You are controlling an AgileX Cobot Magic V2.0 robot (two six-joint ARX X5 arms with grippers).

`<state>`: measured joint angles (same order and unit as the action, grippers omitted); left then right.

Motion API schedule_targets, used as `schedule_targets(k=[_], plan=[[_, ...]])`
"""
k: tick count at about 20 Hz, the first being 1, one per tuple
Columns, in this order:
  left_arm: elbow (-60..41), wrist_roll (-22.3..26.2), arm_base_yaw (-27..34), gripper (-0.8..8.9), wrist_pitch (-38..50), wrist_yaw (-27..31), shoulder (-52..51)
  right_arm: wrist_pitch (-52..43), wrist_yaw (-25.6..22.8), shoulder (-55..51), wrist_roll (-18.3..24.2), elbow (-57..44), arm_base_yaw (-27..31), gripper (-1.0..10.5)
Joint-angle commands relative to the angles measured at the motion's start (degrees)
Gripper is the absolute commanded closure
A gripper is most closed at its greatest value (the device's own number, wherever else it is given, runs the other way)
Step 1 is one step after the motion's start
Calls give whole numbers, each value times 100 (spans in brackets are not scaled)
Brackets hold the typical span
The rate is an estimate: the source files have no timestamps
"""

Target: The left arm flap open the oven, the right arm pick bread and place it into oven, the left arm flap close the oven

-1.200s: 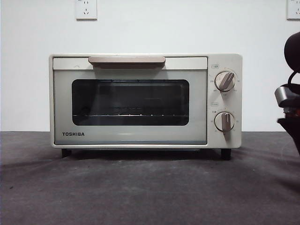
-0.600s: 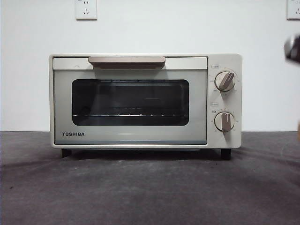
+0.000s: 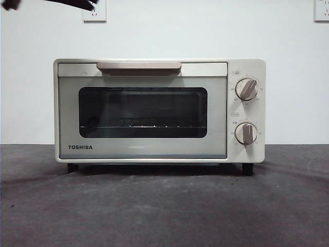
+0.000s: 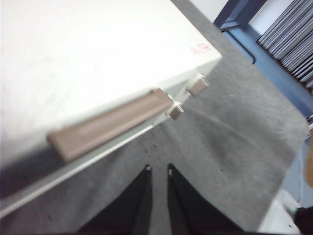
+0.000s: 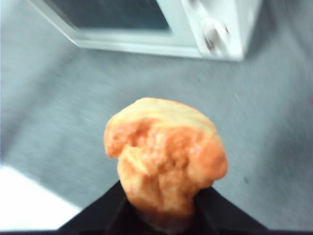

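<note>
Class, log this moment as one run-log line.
oven: door shut | left gripper: above handle, jaws nearly together, empty | right gripper: holds bread above table, off oven's knob side

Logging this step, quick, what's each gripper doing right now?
Left gripper: nearly shut, empty, above the oven handle.
Right gripper: shut on the bread.
</note>
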<state>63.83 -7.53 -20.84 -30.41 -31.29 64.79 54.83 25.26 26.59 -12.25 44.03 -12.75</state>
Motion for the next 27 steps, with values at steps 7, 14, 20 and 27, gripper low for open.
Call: schedule_targets(k=[7, 14, 20, 27], plan=[[1530, 1659, -553, 804, -695, 846, 1602, -129, 175, -839, -393, 44, -20, 843], [1676, 1952, -809, 804, -588, 1445, 2061, -175, 170, -844, -391, 44, -20, 843], [1676, 2048, -876, 804, -354, 1591, 2264, -245, 170, -844, -391, 44, -20, 843], [1676, 2039, -881, 804, -485, 1591, 2446, -247, 170, -844, -391, 44, -20, 843]])
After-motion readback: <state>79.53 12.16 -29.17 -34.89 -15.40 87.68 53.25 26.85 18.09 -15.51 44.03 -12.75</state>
